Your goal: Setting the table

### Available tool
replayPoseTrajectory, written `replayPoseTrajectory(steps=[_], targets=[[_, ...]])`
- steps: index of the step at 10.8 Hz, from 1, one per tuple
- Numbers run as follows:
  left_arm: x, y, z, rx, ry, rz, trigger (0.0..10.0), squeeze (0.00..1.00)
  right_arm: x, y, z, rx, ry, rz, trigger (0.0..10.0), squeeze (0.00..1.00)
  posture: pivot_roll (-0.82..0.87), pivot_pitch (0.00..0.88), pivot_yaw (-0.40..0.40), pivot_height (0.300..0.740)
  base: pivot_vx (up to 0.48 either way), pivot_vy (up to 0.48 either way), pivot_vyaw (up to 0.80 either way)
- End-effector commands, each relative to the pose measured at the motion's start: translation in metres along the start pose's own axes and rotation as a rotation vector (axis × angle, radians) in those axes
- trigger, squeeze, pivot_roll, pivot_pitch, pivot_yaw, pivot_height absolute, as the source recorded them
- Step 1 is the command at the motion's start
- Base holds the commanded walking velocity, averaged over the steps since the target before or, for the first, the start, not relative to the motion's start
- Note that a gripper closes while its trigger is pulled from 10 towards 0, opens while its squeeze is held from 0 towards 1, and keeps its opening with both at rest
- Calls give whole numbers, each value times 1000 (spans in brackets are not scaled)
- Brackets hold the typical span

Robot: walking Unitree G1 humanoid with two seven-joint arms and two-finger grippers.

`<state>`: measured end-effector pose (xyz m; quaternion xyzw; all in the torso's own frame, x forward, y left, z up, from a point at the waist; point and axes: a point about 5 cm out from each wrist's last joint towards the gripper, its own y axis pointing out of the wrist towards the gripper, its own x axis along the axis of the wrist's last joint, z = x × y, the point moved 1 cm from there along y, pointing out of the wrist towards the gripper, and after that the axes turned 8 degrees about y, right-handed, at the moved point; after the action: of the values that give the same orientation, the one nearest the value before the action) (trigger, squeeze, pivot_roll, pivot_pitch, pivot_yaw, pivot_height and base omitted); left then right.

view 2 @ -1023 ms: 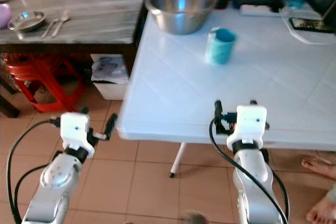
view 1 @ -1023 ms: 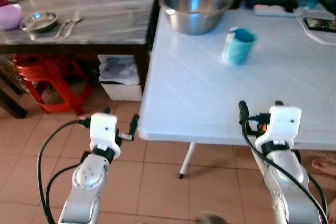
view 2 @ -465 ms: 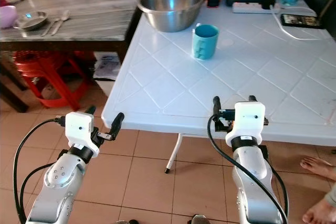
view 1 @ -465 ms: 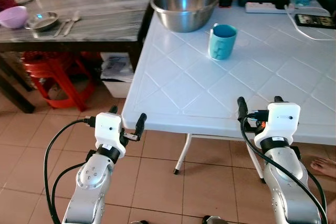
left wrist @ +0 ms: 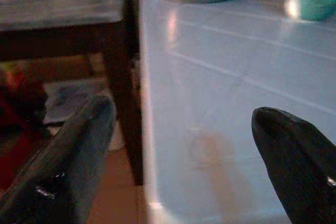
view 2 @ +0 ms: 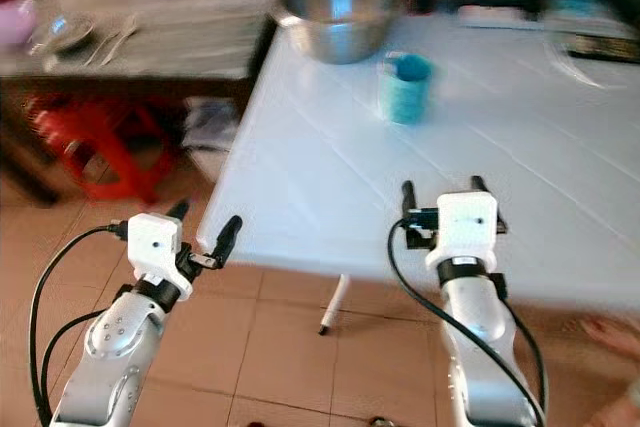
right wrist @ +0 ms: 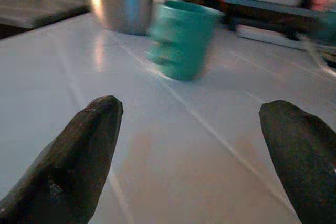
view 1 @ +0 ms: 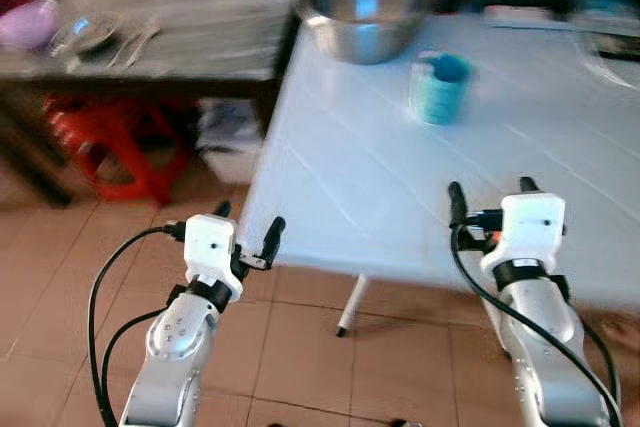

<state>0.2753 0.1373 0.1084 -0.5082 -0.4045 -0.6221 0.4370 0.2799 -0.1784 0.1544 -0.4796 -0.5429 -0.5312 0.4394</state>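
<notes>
Cup (view 1: 438, 89) stands mid-tabletop (view 1: 360, 197) by the bowl (view 1: 368, 12); we judge it light, rigid, best gripped across its sides. Right hand (view 1: 487, 199) and left hand (view 1: 245, 230) are released, empty.

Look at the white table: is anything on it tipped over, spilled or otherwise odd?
Nothing stands out. The teal cup stands upright near the steel bowl on the white table, with no spill visible. Both pincers, left and right, hover open and hold nothing.
</notes>
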Motion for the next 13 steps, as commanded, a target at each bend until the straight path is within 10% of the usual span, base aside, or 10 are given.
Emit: replayPoseTrajectory(steps=[1, 13], targets=[[0, -1, 2, 2, 6, -1, 10000, 0, 0, 0, 1, 8, 2, -4, 10000, 0, -96, 147, 95, 740, 352, 0, 0], [-11, -16, -8, -199, 53, 17, 10000, 0, 4, 11, 5, -70, 29, -28, 10000, 0, -95, 184, 103, 740, 119, 0, 0]])
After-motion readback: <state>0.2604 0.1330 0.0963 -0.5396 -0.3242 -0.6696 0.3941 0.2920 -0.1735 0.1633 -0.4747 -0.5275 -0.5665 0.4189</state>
